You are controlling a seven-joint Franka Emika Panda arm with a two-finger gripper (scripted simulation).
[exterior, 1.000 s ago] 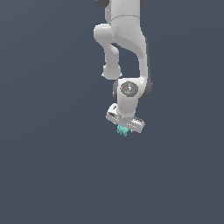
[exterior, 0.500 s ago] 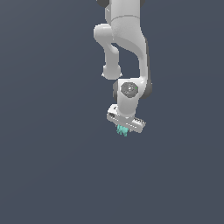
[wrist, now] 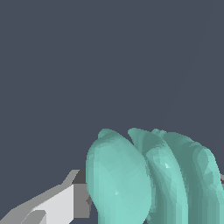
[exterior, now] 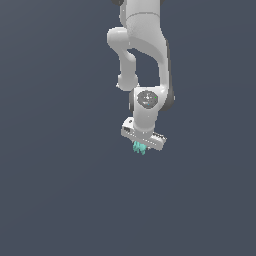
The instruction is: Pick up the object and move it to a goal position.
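Observation:
The object (exterior: 139, 147) is a small teal lobed thing with finger-like prongs. It hangs under my white gripper (exterior: 140, 146), held between the fingers and lifted off the grey surface. In the wrist view the object (wrist: 148, 177) shows close up at the lower right as several rounded teal lobes. One white and grey fingertip (wrist: 57, 201) presses against its side. The other finger is hidden behind the lobes.
A flat, plain dark grey surface (exterior: 60, 190) lies all around. My white arm (exterior: 145, 55) rises above the gripper. No other objects or marker show.
The arm and gripper have shifted slightly upward with the teal object still in the fingers.

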